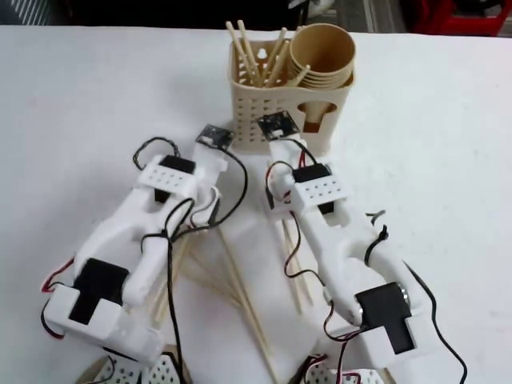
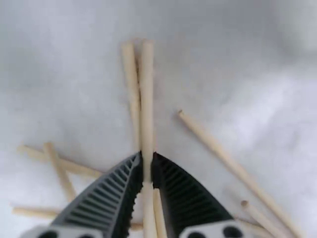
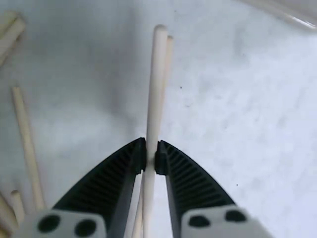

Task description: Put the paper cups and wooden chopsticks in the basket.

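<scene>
Cream perforated plastic basket (image 1: pixel 248 112) holds stacked tan paper cups (image 1: pixel 322 52) & upright wooden chopsticks (image 1: pixel 258 58). In front of basket: left gripper (image 2: pixel 147 161) pinching a pale wooden chopstick (image 2: pixel 146 99), right gripper (image 3: pixel 151 148) pinching a second chopstick (image 3: pixel 156 84). Loose chopsticks (image 1: pixel 246 300) lie on white table (image 1: pixel 80 96).

The white tabletop (image 1: pixel 80 96) runs right across the frame. At top centre, a cream perforated plastic basket (image 1: pixel 256 112) stands directly on it. In the lower middle, a loose scatter of pale wooden chopsticks (image 1: pixel 242 292) lies flat on the surface, sticks crossing one another. Just right of centre, a second small bunch of chopsticks (image 1: pixel 296 298) lies lengthwise up the frame.
</scene>
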Motion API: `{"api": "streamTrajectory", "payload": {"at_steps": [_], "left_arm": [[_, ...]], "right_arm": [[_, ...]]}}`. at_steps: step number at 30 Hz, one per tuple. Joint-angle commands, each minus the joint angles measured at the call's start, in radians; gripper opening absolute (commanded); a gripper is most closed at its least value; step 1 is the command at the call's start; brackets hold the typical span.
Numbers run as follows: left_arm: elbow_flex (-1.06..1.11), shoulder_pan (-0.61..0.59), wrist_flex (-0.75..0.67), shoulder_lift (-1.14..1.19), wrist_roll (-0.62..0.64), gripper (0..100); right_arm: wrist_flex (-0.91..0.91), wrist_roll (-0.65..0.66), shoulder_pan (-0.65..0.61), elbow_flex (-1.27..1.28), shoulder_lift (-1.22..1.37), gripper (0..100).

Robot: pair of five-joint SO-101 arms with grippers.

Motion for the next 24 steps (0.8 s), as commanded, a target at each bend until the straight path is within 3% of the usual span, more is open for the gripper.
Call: {"api": "streamTrajectory", "payload": {"at_steps": [1,16,24], "left_arm": [[-0.026,0.001,-0.003,-0.041,-0.02,2],[-0.021,-0.025,0.118,-0.509,-0.02,2],[0.06,-0.125,0.074,-0.714,-0.021,2]], "right_arm": [[-0.013,0.009,0.015,-0.006,-0.047,1.8],[0.031,0.005,0.012,-0.018,-0.062,1.8],[0.133,0.005,-0.002,-0.034,-0.297,1.8]]}}
